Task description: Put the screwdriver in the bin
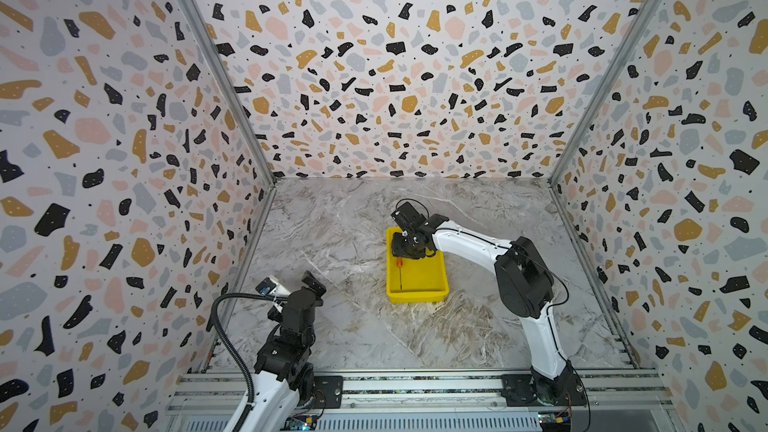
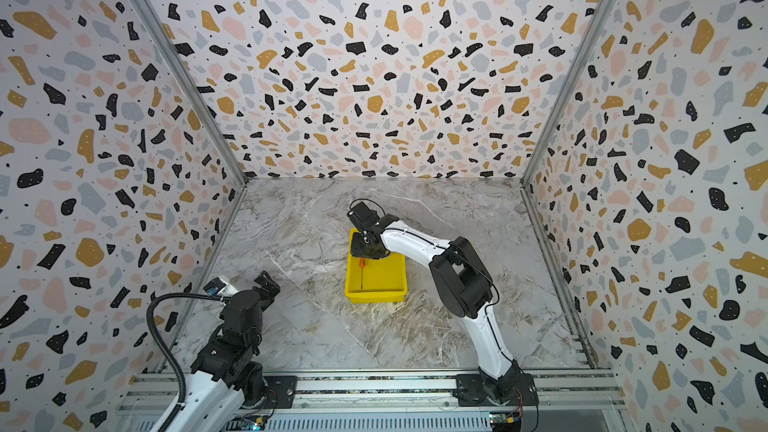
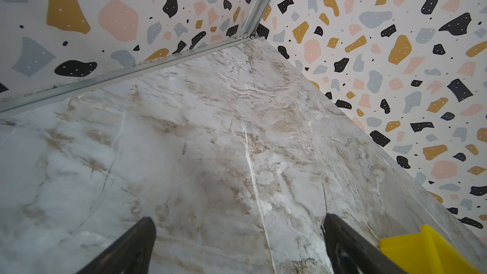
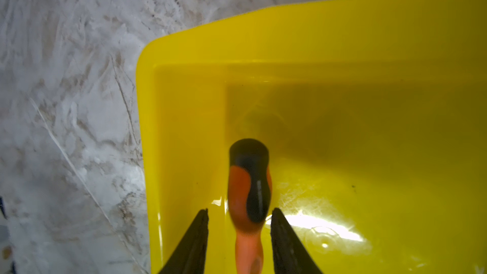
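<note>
The screwdriver (image 1: 399, 263) in our yellow bin (image 1: 419, 297), nine o'clock side
Our right fingers (image 4: 192, 243) loose round its handle, left fingers (image 3: 126, 249) wide.

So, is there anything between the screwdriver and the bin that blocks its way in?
Nothing visible does. The screwdriver is already inside the bin, close to one side wall, and the bin holds nothing else. The right gripper hangs over it, jaws parted either side of the handle.

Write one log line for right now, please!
right gripper: open, over bin | screwdriver: inside bin, between jaws | left gripper: open, empty, away from bin
</note>
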You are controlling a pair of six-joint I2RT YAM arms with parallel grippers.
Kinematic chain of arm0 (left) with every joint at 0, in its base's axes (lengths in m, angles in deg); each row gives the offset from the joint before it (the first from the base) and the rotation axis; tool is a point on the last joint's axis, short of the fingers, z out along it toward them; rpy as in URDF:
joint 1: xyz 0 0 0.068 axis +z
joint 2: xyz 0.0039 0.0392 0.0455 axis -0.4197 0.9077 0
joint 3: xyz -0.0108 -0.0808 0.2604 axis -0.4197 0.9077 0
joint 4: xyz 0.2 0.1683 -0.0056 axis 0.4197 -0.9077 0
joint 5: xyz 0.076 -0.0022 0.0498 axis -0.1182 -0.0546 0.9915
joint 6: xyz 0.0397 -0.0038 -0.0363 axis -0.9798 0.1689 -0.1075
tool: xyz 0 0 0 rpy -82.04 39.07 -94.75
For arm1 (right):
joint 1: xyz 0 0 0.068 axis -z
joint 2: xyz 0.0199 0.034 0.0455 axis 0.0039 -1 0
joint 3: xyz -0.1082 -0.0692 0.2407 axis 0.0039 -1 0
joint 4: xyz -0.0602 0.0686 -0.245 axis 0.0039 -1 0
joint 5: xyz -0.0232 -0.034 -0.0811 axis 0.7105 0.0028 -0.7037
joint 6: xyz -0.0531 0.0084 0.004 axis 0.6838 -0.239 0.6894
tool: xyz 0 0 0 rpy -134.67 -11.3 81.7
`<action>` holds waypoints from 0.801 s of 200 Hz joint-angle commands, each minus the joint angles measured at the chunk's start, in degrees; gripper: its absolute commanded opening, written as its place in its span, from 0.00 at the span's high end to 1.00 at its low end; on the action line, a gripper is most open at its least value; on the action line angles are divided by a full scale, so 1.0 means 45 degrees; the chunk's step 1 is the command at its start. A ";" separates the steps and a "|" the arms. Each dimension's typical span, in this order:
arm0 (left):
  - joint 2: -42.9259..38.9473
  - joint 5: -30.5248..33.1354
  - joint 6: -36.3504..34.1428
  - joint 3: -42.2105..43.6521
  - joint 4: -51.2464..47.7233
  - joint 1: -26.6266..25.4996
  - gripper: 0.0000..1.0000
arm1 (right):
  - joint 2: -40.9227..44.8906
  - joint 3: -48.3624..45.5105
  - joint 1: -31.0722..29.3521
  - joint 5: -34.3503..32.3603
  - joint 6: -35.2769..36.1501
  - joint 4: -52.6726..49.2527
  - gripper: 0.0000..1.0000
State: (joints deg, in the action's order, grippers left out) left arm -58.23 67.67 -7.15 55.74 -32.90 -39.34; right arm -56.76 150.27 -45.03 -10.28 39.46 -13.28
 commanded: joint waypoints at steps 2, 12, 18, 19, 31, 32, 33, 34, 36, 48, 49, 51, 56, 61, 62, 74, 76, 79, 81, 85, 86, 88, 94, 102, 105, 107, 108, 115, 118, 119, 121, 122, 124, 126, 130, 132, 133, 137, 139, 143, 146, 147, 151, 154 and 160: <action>-0.0093 -0.0040 -0.0059 0.0180 0.0376 0.0006 0.00 | 0.1013 -0.0452 0.0074 0.0260 0.0296 0.0447 0.46; -0.0098 -0.0037 -0.0062 0.0150 0.0323 0.0007 0.00 | 0.1367 -0.0773 0.0093 0.0308 0.0383 0.0774 0.45; -0.0116 -0.0027 -0.0044 0.0143 0.0284 0.0020 0.00 | 0.1564 -0.0955 0.0108 0.0362 0.0398 0.0950 0.45; -0.0117 -0.0032 -0.0024 0.0142 0.0281 0.0012 0.00 | 0.1610 -0.0982 0.0112 0.0375 0.0408 0.0964 0.45; -0.0137 0.0006 -0.0005 0.0142 0.0225 0.0006 0.00 | 0.1973 -0.1179 0.0168 0.0426 0.0439 0.1114 0.44; -0.0127 0.0004 -0.0005 0.0142 0.0222 0.0006 0.00 | 0.1990 -0.1182 0.0171 0.0427 0.0458 0.1114 0.44; -0.0132 0.0003 -0.0005 0.0142 0.0221 0.0015 0.00 | 0.2028 -0.1184 0.0172 0.0427 0.0468 0.1114 0.44; -0.0135 0.0003 -0.0005 0.0142 0.0220 0.0010 0.00 | 0.2047 -0.1194 0.0173 0.0427 0.0473 0.1114 0.44; -0.0142 0.0003 -0.0005 0.0147 0.0220 0.0021 0.00 | 0.2109 -0.1212 0.0188 0.0412 0.0462 0.1104 0.44; -0.0153 0.0018 -0.0006 0.0147 0.0224 0.0005 0.00 | 0.2461 -0.1206 0.0265 0.0322 0.0591 0.0998 0.44; -0.0155 0.0020 -0.0005 0.0145 0.0222 0.0015 0.00 | 0.2488 -0.1215 0.0278 0.0306 0.0612 0.0988 0.44; -0.0156 0.0012 -0.0005 0.0143 0.0220 0.0017 0.00 | 0.2566 -0.1203 0.0288 0.0279 0.0638 0.0970 0.44; -0.0157 0.0022 0.0000 0.0161 0.0233 0.0006 0.00 | 0.2736 -0.1219 0.0327 0.0228 0.0707 0.0888 0.44; -0.0162 0.0021 0.0003 0.0162 0.0239 0.0020 0.00 | 0.2924 -0.1240 0.0372 0.0124 0.0790 0.0829 0.45; -0.0159 0.0021 -0.0001 0.0162 0.0239 0.0013 0.00 | 0.2973 -0.1252 0.0380 0.0100 0.0800 0.0825 0.44; -0.0157 0.0005 0.0009 0.0162 0.0268 0.0013 0.00 | 0.3519 -0.1425 0.0543 -0.0139 0.0992 0.0744 0.44; -0.0157 0.0013 -0.0001 0.0162 0.0261 0.0007 0.00 | 0.3635 -0.1465 0.0564 -0.0179 0.1011 0.0743 0.44; -0.0157 0.0011 -0.0004 0.0179 0.0259 0.0005 0.00 | 0.3807 -0.1550 0.0623 -0.0237 0.1055 0.0743 0.44; -0.0157 0.0005 0.0010 0.0181 0.0273 0.0010 0.00 | 0.3917 -0.1604 0.0672 -0.0276 0.1100 0.0762 0.44; -0.0157 0.0003 0.0006 0.0181 0.0276 0.0019 0.00 | 0.4154 -0.1747 0.0751 -0.0369 0.1162 0.0783 0.44; -0.0157 0.0003 0.0000 0.0181 0.0277 0.0012 0.00 | 0.4213 -0.1798 0.0775 -0.0391 0.1171 0.0792 0.44; -0.0147 0.0003 0.0001 0.0181 0.0278 0.0016 0.00 | 0.4350 -0.1861 0.0817 -0.0422 0.1203 0.0799 0.44; -0.0156 0.0006 -0.0004 0.0199 0.0293 0.0009 0.00 | 0.4727 -0.2142 0.1011 -0.0551 0.1290 0.0852 0.44; -0.0157 0.0013 -0.0001 0.0182 0.0302 0.0010 0.00 | 0.5304 -0.2563 0.1322 -0.0607 0.1392 0.1012 0.45; -0.0159 0.0004 0.0005 0.0206 0.0289 0.0006 0.00 | 0.5520 -0.2747 0.1433 -0.0628 0.1441 0.1089 0.44; -0.0148 0.0003 -0.0002 0.0202 0.0310 0.0005 0.00 | 0.5658 -0.2870 0.1548 -0.0633 0.1466 0.1132 0.44; -0.0162 0.0003 -0.0004 0.0202 0.0314 0.0005 0.00 | 0.5717 -0.2926 0.1593 -0.0630 0.1470 0.1162 0.44; -0.0138 0.0013 -0.0002 0.0201 0.0317 0.0015 0.00 | 0.6254 -0.3428 0.2024 -0.0577 0.1544 0.1351 0.44; -0.0138 0.0021 -0.0002 0.0201 0.0315 0.0006 0.00 | 0.6493 -0.3636 0.2234 -0.0539 0.1561 0.1466 0.44; -0.0137 0.0012 -0.0013 0.0201 0.0316 0.0005 0.00 | 0.6564 -0.3680 0.2288 -0.0525 0.1566 0.1495 0.44; -0.0137 0.0015 0.0003 0.0201 0.0327 0.0005 0.00 | 0.6706 -0.3845 0.2431 -0.0465 0.1585 0.1571 0.44; -0.0147 0.0009 -0.0001 0.0201 0.0322 0.0015 0.00 | 0.6807 -0.3902 0.2513 -0.0449 0.1588 0.1606 0.44; -0.0130 0.0019 0.0001 0.0201 0.0323 0.0017 0.00 | 0.6962 -0.4091 0.2643 -0.0412 0.1605 0.1691 0.44; -0.0136 0.0007 -0.0003 0.0201 0.0319 0.0018 0.00 | 0.7122 -0.4236 0.2808 -0.0345 0.1609 0.1761 0.44; -0.0137 0.0013 -0.0005 0.0202 0.0327 0.0011 0.00 | 0.7450 -0.4583 0.3150 -0.0211 0.1626 0.1934 0.44; -0.0123 0.0005 0.0005 0.0201 0.0320 0.0006 0.00 | 0.7616 -0.4774 0.3286 -0.0153 0.1614 0.2032 0.43; -0.0130 0.0004 0.0010 0.0201 0.0328 0.0015 0.00 | 0.7682 -0.4855 0.3390 -0.0097 0.1612 0.2091 0.43; -0.0139 0.0019 -0.0008 0.0201 0.0319 0.0006 0.00 | 0.7997 -0.5216 0.3739 0.0059 0.1625 0.2294 0.43; -0.0128 0.0021 0.0009 0.0201 0.0323 0.0005 0.00 | 0.8158 -0.5411 0.3922 0.0188 0.1629 0.2391 0.43; -0.0128 0.0028 0.0009 0.0201 0.0321 0.0010 0.00 | 0.8490 -0.5783 0.4278 0.0420 0.1630 0.2632 0.42; -0.0119 0.0023 0.0004 0.0201 0.0328 0.0008 0.00 | 0.8723 -0.6050 0.4554 0.0585 0.1630 0.2847 0.41; -0.0119 0.0022 0.0000 0.0201 0.0332 0.0006 0.00 | 0.8802 -0.6166 0.4639 0.0662 0.1640 0.2898 0.41; -0.0106 0.0022 0.0004 0.0201 0.0338 0.0007 0.00 | 0.9118 -0.6548 0.4995 0.0876 0.1635 0.3158 0.40; -0.0114 0.0022 0.0001 0.0201 0.0347 0.0008 0.00 | 0.9339 -0.6817 0.5276 0.1044 0.1640 0.3349 0.38; -0.0118 0.0025 -0.0005 0.0201 0.0337 0.0006 0.00 | 0.9765 -0.7357 0.5770 0.1305 0.1631 0.3666 0.34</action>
State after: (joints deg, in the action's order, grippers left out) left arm -58.53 67.69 -7.13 56.29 -32.88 -39.34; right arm -19.39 124.44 -25.86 -8.95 45.66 -2.13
